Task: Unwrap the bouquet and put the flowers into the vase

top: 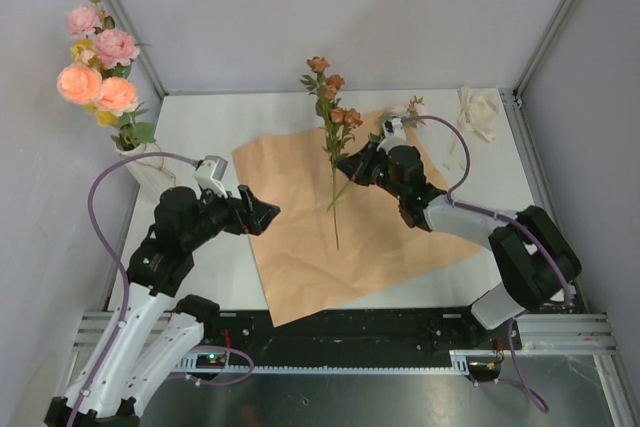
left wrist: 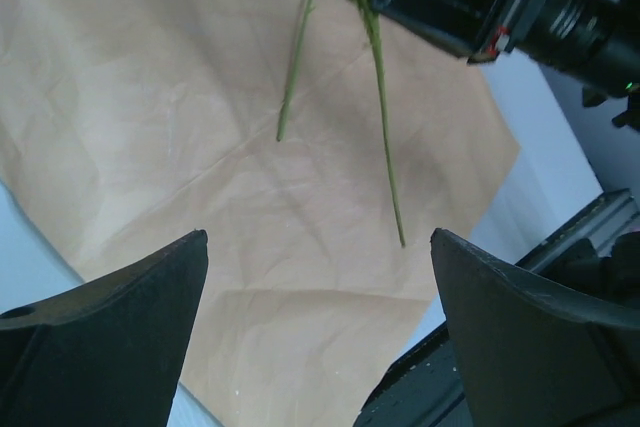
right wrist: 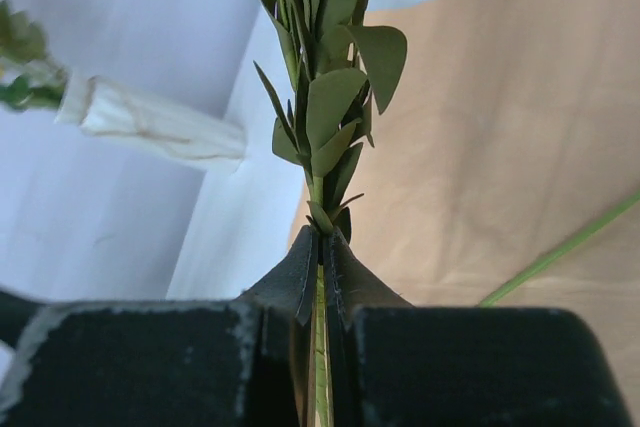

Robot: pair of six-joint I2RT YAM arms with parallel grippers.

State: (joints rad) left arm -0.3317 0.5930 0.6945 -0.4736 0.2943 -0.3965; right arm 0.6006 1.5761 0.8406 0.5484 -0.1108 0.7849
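The bouquet's peach-orange paper (top: pixel 330 237) lies unfolded flat on the table. My right gripper (top: pixel 347 167) (right wrist: pixel 322 239) is shut on a leafy green stem (right wrist: pixel 325 117) of the rust-brown flowers (top: pixel 330 97), which stand lifted over the paper. One thin stem hangs down above the sheet; another lies on it. The cream vase (top: pixel 135 162) stands at the back left and holds pink, peach and yellow flowers (top: pixel 100 72); the right wrist view shows it as well (right wrist: pixel 150 124). My left gripper (top: pixel 270 213) (left wrist: pixel 318 237) hovers open over the paper's left part, nothing between its fingers.
The cream ribbon (top: pixel 478 112) lies at the back right corner. Grey walls close in the table on the left, back and right. A black rail (top: pixel 350 327) runs along the near edge under the paper's front corner.
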